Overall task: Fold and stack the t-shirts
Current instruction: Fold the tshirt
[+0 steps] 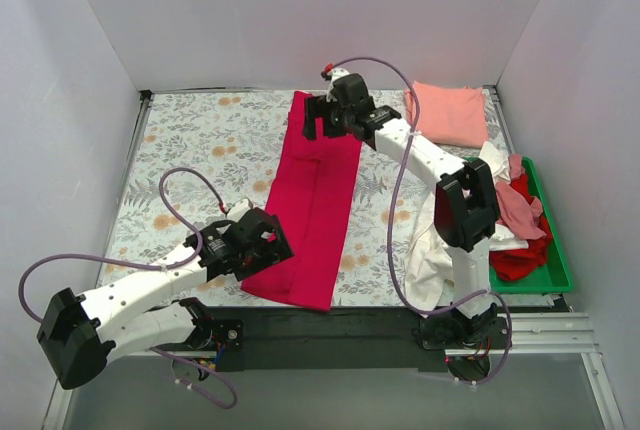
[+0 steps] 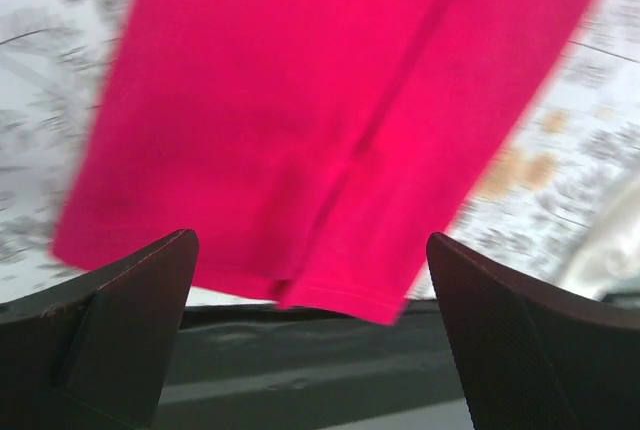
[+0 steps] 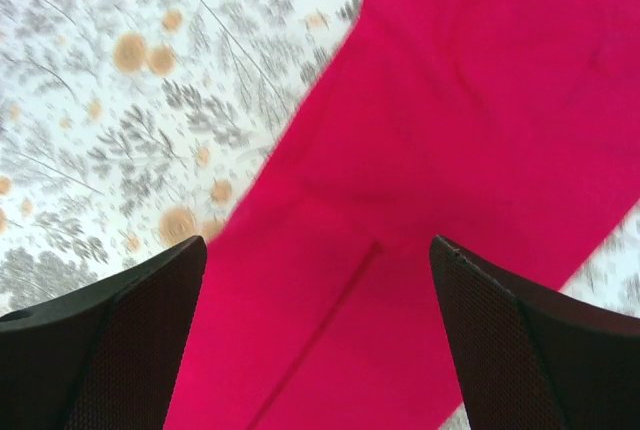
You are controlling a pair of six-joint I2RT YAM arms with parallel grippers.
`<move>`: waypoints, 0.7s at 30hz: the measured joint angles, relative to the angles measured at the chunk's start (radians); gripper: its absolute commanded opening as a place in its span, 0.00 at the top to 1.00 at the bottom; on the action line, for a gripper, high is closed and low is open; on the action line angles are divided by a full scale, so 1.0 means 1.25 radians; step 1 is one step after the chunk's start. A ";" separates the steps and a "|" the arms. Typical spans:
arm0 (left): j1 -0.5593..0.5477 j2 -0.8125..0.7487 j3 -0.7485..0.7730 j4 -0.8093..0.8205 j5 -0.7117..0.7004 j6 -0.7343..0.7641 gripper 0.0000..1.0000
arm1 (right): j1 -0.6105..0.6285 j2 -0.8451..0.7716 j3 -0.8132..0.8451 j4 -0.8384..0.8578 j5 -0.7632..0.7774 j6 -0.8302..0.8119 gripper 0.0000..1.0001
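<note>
- My left gripper (image 1: 262, 240), jaws apart, hovers over the near end of the crimson shirt (image 1: 318, 200), a long strip mid-table, half folded.
- My right gripper (image 1: 322, 116), jaws apart, is above its far end.
- One salmon-pink shirt (image 1: 447, 112) lies folded far right; the pile (image 1: 505, 212) at the green tray (image 1: 555, 268) awaits.

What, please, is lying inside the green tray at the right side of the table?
The green tray holds a loose heap of shirts: a white shirt, a pink shirt and a red shirt. The right arm covers part of the heap, and anything underneath is hidden.
</note>
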 measured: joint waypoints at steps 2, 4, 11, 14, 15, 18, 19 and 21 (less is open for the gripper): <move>0.002 -0.004 -0.025 -0.032 -0.023 -0.016 0.02 | 0.027 -0.056 -0.092 -0.009 0.055 0.002 0.02; 0.003 -0.008 -0.043 -0.048 -0.035 -0.025 0.02 | 0.057 -0.079 -0.166 -0.026 0.101 0.007 0.02; 0.003 -0.075 -0.072 -0.045 -0.045 -0.031 0.02 | 0.108 0.000 -0.240 -0.078 0.141 0.029 0.02; 0.003 -0.085 -0.074 -0.043 -0.054 -0.037 0.02 | 0.102 0.026 -0.231 -0.074 0.153 0.030 0.02; 0.003 -0.085 -0.074 -0.043 -0.058 -0.038 0.02 | 0.099 0.031 -0.226 -0.071 0.156 0.031 0.02; 0.003 -0.085 -0.074 -0.038 -0.064 -0.044 0.02 | 0.084 0.046 -0.210 -0.070 0.160 0.034 0.02; 0.003 -0.085 -0.075 -0.034 -0.064 -0.044 0.02 | 0.077 0.051 -0.203 -0.070 0.157 0.035 0.02; 0.004 -0.085 -0.077 -0.026 -0.064 -0.044 0.02 | 0.060 0.065 -0.182 -0.071 0.156 0.031 0.02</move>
